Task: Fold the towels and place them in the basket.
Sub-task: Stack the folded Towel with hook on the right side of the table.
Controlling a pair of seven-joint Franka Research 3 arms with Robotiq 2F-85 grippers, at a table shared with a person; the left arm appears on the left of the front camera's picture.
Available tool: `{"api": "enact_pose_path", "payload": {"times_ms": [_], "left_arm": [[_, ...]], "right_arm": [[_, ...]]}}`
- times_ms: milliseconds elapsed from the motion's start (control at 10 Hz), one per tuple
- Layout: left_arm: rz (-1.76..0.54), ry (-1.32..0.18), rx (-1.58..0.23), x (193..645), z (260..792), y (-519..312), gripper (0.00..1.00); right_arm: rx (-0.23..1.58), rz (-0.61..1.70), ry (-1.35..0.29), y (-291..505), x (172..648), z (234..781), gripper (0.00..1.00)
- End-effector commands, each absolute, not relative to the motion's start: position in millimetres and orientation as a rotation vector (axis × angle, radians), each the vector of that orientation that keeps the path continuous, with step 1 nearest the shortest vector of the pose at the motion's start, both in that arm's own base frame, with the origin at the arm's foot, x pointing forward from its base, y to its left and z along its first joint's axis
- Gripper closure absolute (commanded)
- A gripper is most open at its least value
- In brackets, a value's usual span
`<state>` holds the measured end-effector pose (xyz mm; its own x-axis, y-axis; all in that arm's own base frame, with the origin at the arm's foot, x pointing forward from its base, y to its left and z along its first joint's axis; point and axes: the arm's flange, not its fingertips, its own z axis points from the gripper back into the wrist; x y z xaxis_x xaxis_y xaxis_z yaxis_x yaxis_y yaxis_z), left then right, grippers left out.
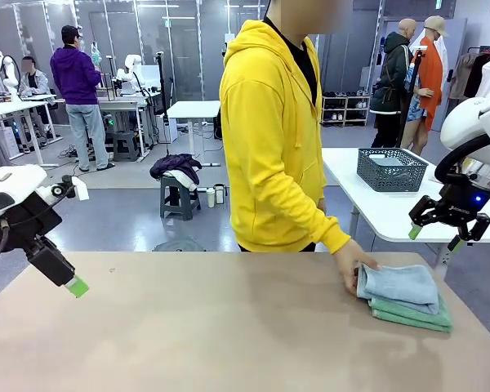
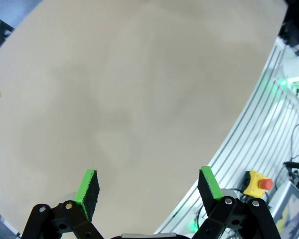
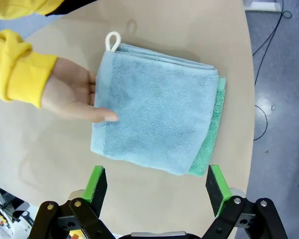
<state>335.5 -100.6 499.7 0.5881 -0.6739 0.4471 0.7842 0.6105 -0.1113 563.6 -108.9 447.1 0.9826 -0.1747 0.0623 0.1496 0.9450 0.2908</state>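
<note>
Two folded towels lie stacked at the right end of the tan table [image 1: 188, 327]. The pale grey-blue towel [image 1: 402, 286] [image 3: 159, 117] is on top, with a white loop [image 3: 112, 41] at one corner. The mint green towel [image 1: 415, 317] [image 3: 213, 132] peeks out beneath it. A person's hand [image 1: 354, 264] [image 3: 70, 94] rests on the stack's edge. My right gripper [image 1: 434, 238] [image 3: 155, 175] hangs open above the stack without touching it. My left gripper [image 1: 70, 282] [image 2: 149, 185] is open over the bare left side of the table. The dark grey mesh basket [image 1: 392, 169] stands on a white table behind.
The person in a yellow hoodie [image 1: 269, 131] stands at the far edge of the table. The white table [image 1: 376, 204] holding the basket lies beyond my right arm. The tan table's edge and a yellow stop button [image 2: 259, 184] show in the left wrist view.
</note>
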Motion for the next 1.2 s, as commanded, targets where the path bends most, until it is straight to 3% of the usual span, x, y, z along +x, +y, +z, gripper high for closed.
{"api": "enact_pose_path", "payload": {"times_ms": [0,300,600,900,1100], "left_arm": [[-0.821,-0.387,-0.379,329.4,538.7,-89.8,0.00],[-0.770,-0.284,-0.636,307.4,585.2,-60.5,0.00],[-0.662,-0.347,-0.893,282.8,627.8,7.1,0.00],[-0.456,-0.392,-1.150,277.1,625.9,96.7,0.00],[-0.335,-0.400,-1.229,289.3,602.0,134.1,0.00]], "right_arm": [[0.323,-0.061,-0.104,-98.9,531.6,471.2,0.00],[0.409,0.009,-0.102,-108.5,494.7,505.7,0.00],[0.615,0.111,-0.076,-134.7,440.2,531.3,0.00],[0.935,0.197,0.004,-180.9,414.3,515.1,0.00],[1.116,0.213,0.040,-185.4,401.7,487.6,0.00]]}}
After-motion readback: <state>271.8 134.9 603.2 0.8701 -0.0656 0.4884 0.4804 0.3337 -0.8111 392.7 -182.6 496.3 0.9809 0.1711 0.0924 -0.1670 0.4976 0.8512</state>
